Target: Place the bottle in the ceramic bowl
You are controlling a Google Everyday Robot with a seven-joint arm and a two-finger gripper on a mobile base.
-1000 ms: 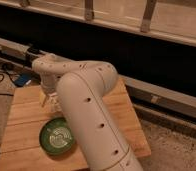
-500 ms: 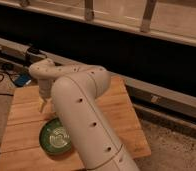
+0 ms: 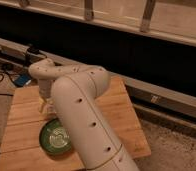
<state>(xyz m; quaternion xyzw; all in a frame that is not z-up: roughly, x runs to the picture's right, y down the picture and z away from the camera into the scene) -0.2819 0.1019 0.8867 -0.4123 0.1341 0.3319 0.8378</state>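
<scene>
The dark green ceramic bowl [image 3: 53, 138] with pale rings lies on the wooden table [image 3: 21, 112] near its front left; my arm covers its right edge. My gripper [image 3: 44, 106] hangs from the white arm just behind the bowl's far rim, low over the table. The bottle does not show as a separate thing; I cannot tell whether it is in the gripper or hidden behind the arm.
My thick white arm [image 3: 83, 115] crosses the middle of the table and hides much of it. A dark wall with a rail [image 3: 156, 95] runs behind the table. Cables and a blue object [image 3: 21, 80] lie off the table's back left corner. Floor lies to the right.
The arm's forearm has swung a little left and toward the camera, covering more of the bowl's right side. The gripper stays just behind the bowl, slightly lower.
</scene>
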